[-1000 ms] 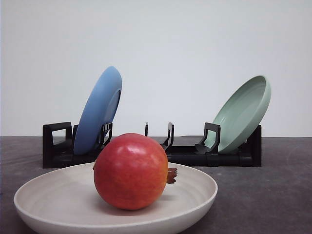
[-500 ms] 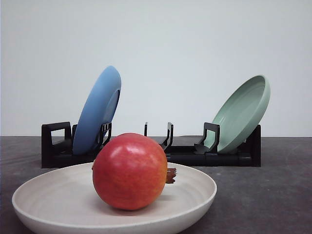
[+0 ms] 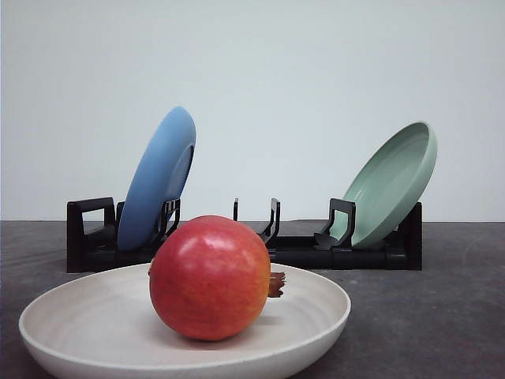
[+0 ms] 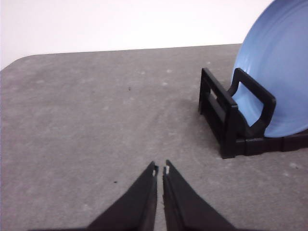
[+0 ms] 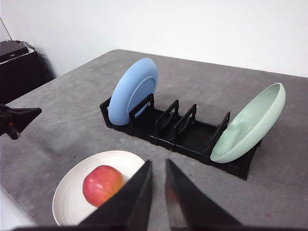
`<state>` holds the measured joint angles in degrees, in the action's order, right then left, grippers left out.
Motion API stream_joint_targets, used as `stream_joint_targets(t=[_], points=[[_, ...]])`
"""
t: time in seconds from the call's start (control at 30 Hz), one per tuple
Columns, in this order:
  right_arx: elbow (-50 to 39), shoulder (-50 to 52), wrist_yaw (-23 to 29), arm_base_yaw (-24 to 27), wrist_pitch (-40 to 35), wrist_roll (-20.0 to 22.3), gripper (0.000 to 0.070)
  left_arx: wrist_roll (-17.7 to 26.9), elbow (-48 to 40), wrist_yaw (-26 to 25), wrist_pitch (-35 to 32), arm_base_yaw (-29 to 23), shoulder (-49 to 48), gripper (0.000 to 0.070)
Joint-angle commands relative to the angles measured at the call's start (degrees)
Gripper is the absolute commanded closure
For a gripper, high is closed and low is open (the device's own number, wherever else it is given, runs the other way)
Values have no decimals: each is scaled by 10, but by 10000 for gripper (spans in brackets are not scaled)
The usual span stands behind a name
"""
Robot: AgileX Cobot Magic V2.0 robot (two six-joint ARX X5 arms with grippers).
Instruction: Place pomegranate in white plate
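Since the pomegranate (image 3: pixel 210 278) already sits inside the white plate (image 3: pixel 95 316), low in the centre of the front frame, the task looks finished to me. It rests on its side near the middle of the shallow bowl, its dried brown crown pointing toward the right of the frame, and the raised rim around it should keep it from rolling off. In the right wrist picture the same fruit lies in the plate at the lower left, a little toward the plate's nearer part.

Behind the plate, across the middle of the front frame, a black dish rack (image 3: pixel 300 253) stands on the grey desk (image 3: pixel 442 316). A blue plate (image 3: pixel 158 178) leans in its left slots and a pale green plate (image 3: pixel 394 183) leans at its right end; the posts hold both on edge, tilted to the right, and the middle slots are free.

The right gripper (image 5: pixel 156 163) hangs well above and apart from the fruit, its fingers close together with only a narrow gap, gripping nothing. The left gripper (image 4: pixel 160 169) is over bare desk beside the rack's blue-plate end, its fingers nearly touching and likewise empty. Both arms seem parked clear of the plate.
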<state>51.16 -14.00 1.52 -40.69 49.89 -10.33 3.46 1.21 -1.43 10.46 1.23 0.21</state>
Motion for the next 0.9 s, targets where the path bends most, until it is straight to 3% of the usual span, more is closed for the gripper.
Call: stream_joint_targets(t=[0.0, 0.87], points=[[3, -1, 0, -3, -6, 5, 655, 6, -6, 2, 5, -2, 0, 700], [3, -1, 0, -3, -6, 5, 655, 5, -6, 2, 3, -2, 0, 700]])
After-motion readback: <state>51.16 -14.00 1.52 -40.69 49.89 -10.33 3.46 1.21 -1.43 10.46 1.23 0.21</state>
